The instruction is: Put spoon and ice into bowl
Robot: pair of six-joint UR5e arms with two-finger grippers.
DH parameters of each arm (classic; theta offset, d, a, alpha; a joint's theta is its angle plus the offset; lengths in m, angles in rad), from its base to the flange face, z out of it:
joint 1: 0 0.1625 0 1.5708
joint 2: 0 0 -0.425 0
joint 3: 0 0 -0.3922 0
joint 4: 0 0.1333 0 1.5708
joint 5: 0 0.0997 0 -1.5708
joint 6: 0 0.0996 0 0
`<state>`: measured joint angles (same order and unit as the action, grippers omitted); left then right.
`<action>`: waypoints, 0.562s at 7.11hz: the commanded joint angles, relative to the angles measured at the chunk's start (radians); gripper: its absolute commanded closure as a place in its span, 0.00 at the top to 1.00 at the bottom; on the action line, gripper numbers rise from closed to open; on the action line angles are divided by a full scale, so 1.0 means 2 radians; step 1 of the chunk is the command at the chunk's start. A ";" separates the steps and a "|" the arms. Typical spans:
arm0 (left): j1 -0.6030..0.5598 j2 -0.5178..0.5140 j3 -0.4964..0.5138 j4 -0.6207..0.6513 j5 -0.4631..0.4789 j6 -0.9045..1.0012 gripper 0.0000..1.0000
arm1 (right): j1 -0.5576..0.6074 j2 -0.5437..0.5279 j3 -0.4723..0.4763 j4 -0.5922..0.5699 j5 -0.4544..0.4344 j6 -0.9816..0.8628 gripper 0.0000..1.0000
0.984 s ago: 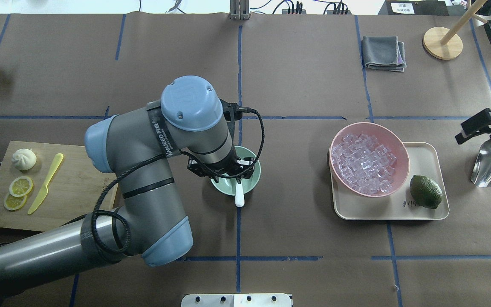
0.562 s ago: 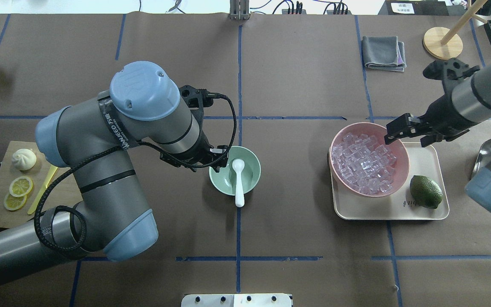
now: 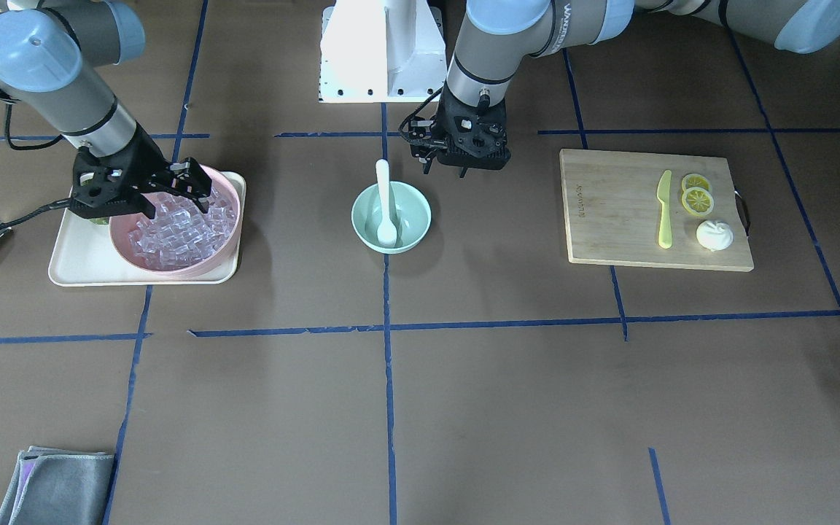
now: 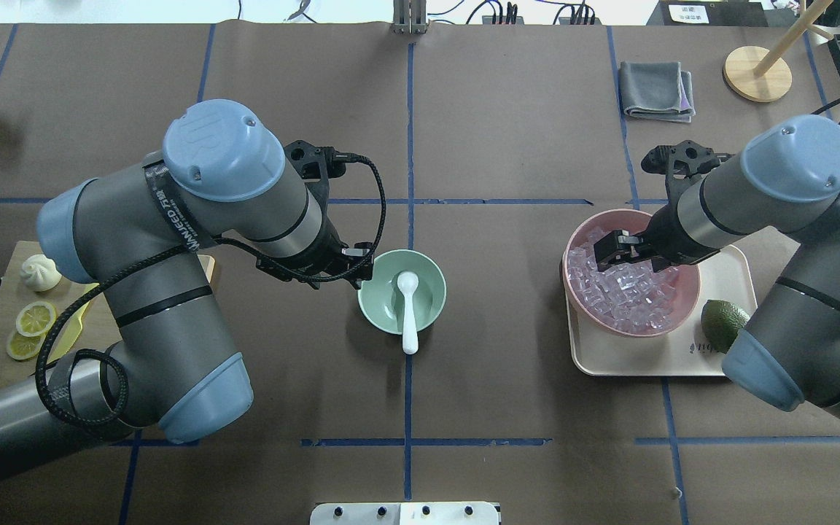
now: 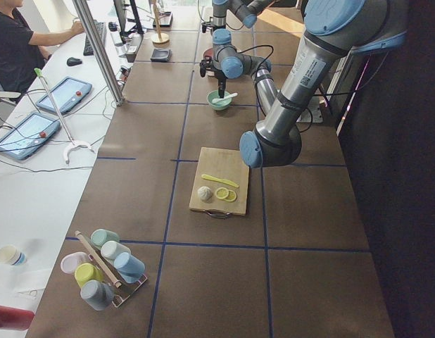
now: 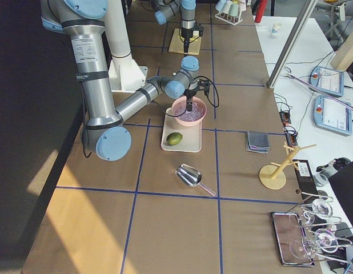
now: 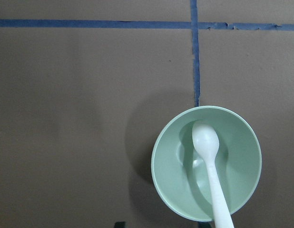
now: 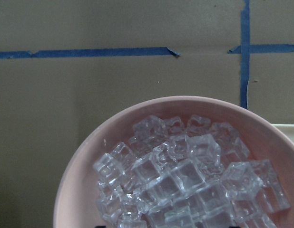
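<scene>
Overhead exterior view is showing the small round mint-green bowl (image 4: 372, 302) sitting near the middle of the brown-papered table (image 4: 522, 379), on a blue tape line. The small white plastic spoon (image 4: 407, 310) is lying in it, scoop down on the bottom, handle leaning out over the rim on the robot's side. The left gripper (image 4: 360, 268) is hovering just beside the bowl's left rim. In its wrist camera the fingertips are only peeking in at the bottom edge, well apart, so it is standing about half open and empty.

Towards the table's right end, the clear glassy ice cubes (image 4: 624, 299) are sitting piled in a wide pink bowl (image 8: 85, 156) on a cream rectangular tray (image 4: 653, 357), with a dark green lime (image 4: 719, 315) beside the bowl. The right gripper (image 4: 630, 257) is hanging over the ice with its jaws spread, and I am seeing nothing between them.

Near the left end, a wooden cutting board (image 3: 609, 219) is carrying a yellow-green plastic knife (image 3: 664, 208), two lemon slices (image 3: 697, 197) and a white bun (image 3: 714, 235).

A black band (image 4: 172, 211) above the left gripper is bearing white lettering that seems to begin "WANJ"; I cannot read the rest. The small print on the tray is too tiny to read.
</scene>
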<state>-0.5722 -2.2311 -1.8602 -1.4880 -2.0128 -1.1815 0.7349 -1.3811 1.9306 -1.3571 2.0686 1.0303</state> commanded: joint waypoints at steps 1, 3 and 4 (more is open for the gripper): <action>0.000 0.000 0.000 0.000 0.000 -0.001 0.63 | -0.021 -0.004 -0.003 0.001 -0.023 -0.003 0.89; 0.000 0.000 0.000 0.000 0.000 -0.001 0.63 | -0.025 -0.013 -0.003 -0.001 -0.033 -0.004 0.84; 0.000 0.000 0.000 0.000 0.000 -0.001 0.63 | -0.031 -0.012 -0.003 -0.002 -0.045 -0.004 0.77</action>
<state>-0.5722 -2.2304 -1.8607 -1.4879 -2.0126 -1.1827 0.6841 -1.4024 1.9254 -1.3592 2.0025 1.0224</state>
